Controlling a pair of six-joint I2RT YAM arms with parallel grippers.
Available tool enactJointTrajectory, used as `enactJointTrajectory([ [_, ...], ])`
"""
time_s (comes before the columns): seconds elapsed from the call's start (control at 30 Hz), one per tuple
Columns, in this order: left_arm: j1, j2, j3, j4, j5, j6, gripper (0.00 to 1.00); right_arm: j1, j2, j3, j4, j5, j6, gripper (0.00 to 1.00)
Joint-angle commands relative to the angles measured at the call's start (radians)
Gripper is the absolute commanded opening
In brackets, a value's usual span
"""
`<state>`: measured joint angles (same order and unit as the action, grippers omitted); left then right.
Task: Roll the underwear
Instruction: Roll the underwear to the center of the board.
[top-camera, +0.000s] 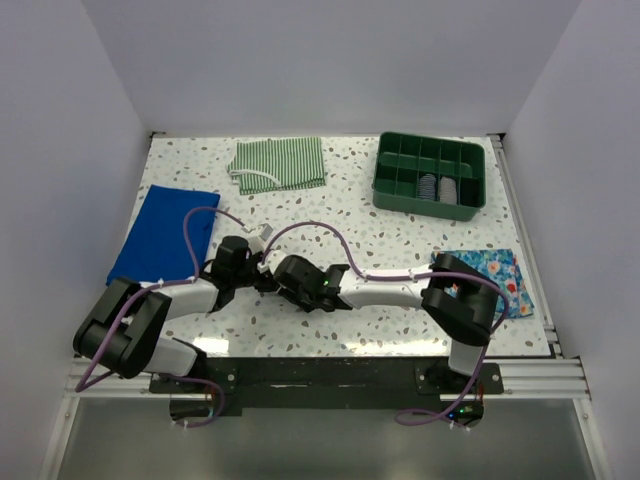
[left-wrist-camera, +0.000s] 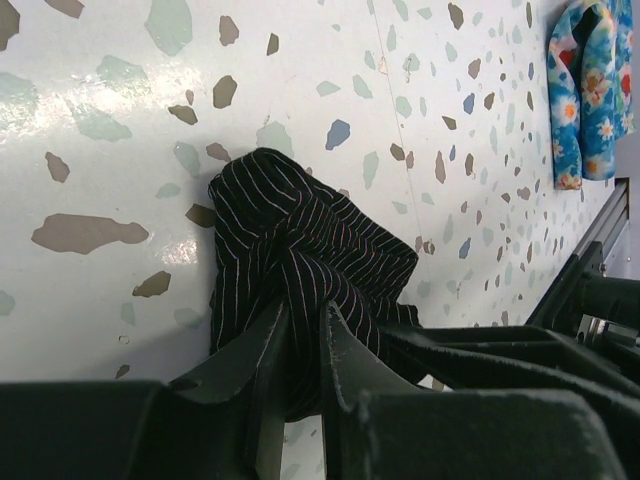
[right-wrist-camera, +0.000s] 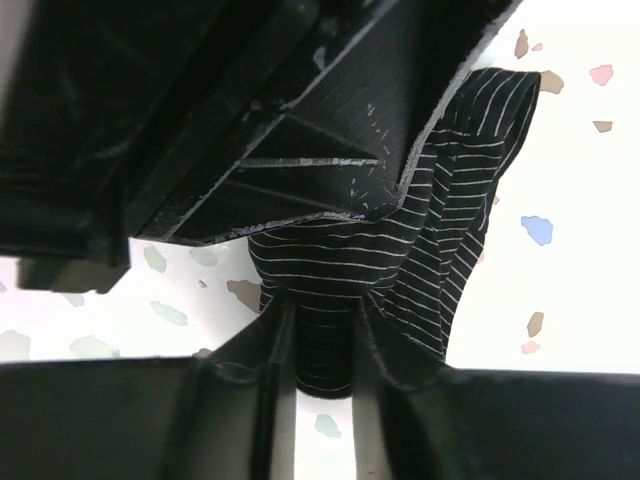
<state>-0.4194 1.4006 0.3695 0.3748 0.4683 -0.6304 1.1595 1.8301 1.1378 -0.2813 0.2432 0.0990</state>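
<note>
The underwear (left-wrist-camera: 290, 230) is black cloth with thin white stripes, bunched into a small wad on the speckled table. My left gripper (left-wrist-camera: 303, 312) is shut on its near fold. My right gripper (right-wrist-camera: 322, 305) is shut on another fold of the same wad (right-wrist-camera: 440, 230), with the left gripper's black body (right-wrist-camera: 250, 120) close above it. In the top view the two grippers, left (top-camera: 256, 277) and right (top-camera: 282, 281), meet at the table's front middle. The wad between them is mostly hidden there.
A green-and-white striped cloth (top-camera: 280, 163) lies at the back. A green divided tray (top-camera: 425, 208) with rolled items stands back right. A plain blue cloth (top-camera: 165, 235) lies at the left. A blue floral cloth (top-camera: 495, 275) lies at the right, also in the left wrist view (left-wrist-camera: 590, 90).
</note>
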Motion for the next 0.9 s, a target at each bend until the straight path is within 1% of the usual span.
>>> enactJointTrajectory([
  [0.0, -0.002, 0.038, -0.023, -0.114, -0.074, 0.061, 0.09, 0.005, 0.077, -0.070, 0.019, -0.024, 0.059, 0.05],
  [0.07, -0.002, 0.037, -0.024, -0.114, -0.074, 0.061, 0.09, 0.003, 0.075, -0.075, 0.022, -0.038, 0.064, 0.03],
  [0.1, -0.002, 0.034, -0.026, -0.117, -0.076, 0.061, 0.09, 0.005, 0.075, -0.082, 0.025, -0.048, 0.064, 0.00],
  [0.2, -0.002, 0.025, -0.014, -0.141, -0.086, 0.066, 0.09, 0.005, 0.077, -0.093, 0.025, -0.094, 0.064, 0.00],
  [0.33, 0.008, 0.000, 0.009, -0.185, -0.121, 0.066, 0.13, -0.004, 0.089, -0.104, 0.030, -0.188, 0.068, 0.00],
  [0.53, 0.024, -0.063, 0.049, -0.255, -0.174, 0.058, 0.34, -0.041, 0.087, -0.138, 0.073, -0.343, 0.110, 0.00],
  [0.57, 0.025, -0.081, 0.052, -0.263, -0.178, 0.055, 0.40, -0.050, 0.080, -0.154, 0.088, -0.366, 0.114, 0.00],
  [0.63, 0.034, -0.106, 0.066, -0.286, -0.200, 0.052, 0.45, -0.083, 0.067, -0.173, 0.112, -0.425, 0.133, 0.00],
  [0.67, 0.037, -0.115, 0.071, -0.296, -0.207, 0.052, 0.52, -0.095, 0.063, -0.190, 0.120, -0.445, 0.136, 0.00],
  [0.7, 0.044, -0.123, 0.078, -0.315, -0.217, 0.049, 0.55, -0.116, 0.060, -0.196, 0.125, -0.462, 0.142, 0.00],
  [0.87, 0.064, -0.198, 0.097, -0.361, -0.266, 0.038, 0.63, -0.170, 0.057, -0.220, 0.163, -0.599, 0.145, 0.00],
])
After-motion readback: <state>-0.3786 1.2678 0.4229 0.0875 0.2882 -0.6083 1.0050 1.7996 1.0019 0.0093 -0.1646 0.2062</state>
